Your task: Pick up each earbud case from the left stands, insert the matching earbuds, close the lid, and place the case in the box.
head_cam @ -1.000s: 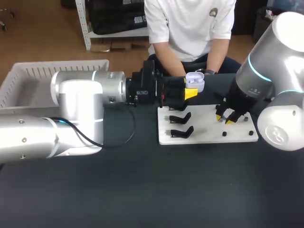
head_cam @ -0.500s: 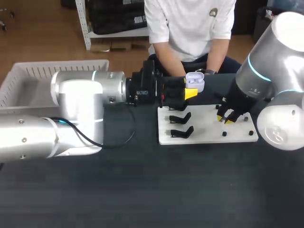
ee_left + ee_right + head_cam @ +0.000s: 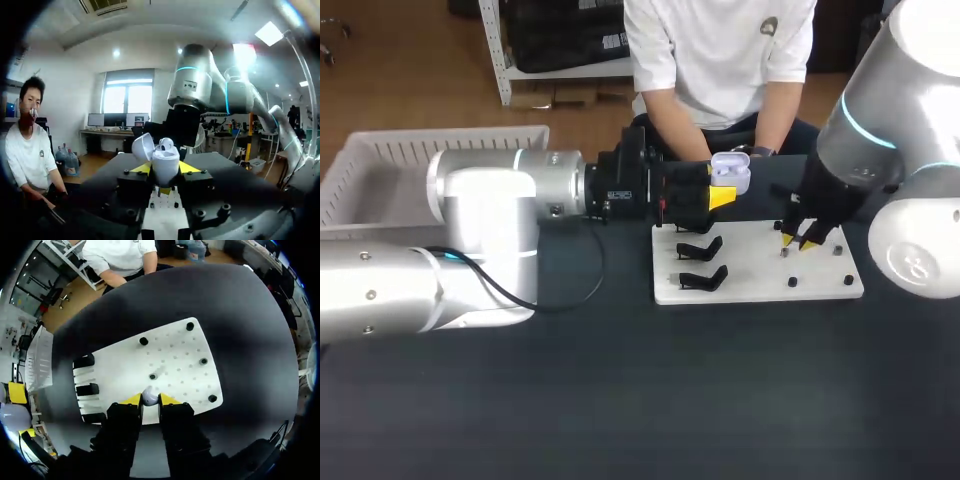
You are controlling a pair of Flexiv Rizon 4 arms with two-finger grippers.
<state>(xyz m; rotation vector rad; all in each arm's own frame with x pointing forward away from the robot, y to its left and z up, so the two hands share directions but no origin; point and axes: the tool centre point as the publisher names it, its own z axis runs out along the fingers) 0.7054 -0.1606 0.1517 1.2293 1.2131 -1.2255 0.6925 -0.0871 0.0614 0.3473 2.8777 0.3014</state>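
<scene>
A white earbud case (image 3: 730,173) is held above the far edge of the white board (image 3: 760,270), my left gripper (image 3: 717,195) shut on it. In the left wrist view the case (image 3: 165,162) sits between the yellow fingertips (image 3: 143,168) with its lid (image 3: 142,147) open and one earbud (image 3: 166,145) seated inside. My right gripper (image 3: 799,241) hangs just above the board's right half. In the right wrist view this gripper (image 3: 149,400) is shut on a small white earbud (image 3: 149,394) over the board (image 3: 175,357).
Three empty black stands (image 3: 700,249) (image 3: 703,278) occupy the board's left side, and small black pegs (image 3: 792,283) (image 3: 849,280) dot its right side. A white basket (image 3: 380,165) sits at the table's far left. A person sits behind the far edge.
My right gripper closed on the earbud at the board and has risen a little with it. The left arm and the case have stayed still.
</scene>
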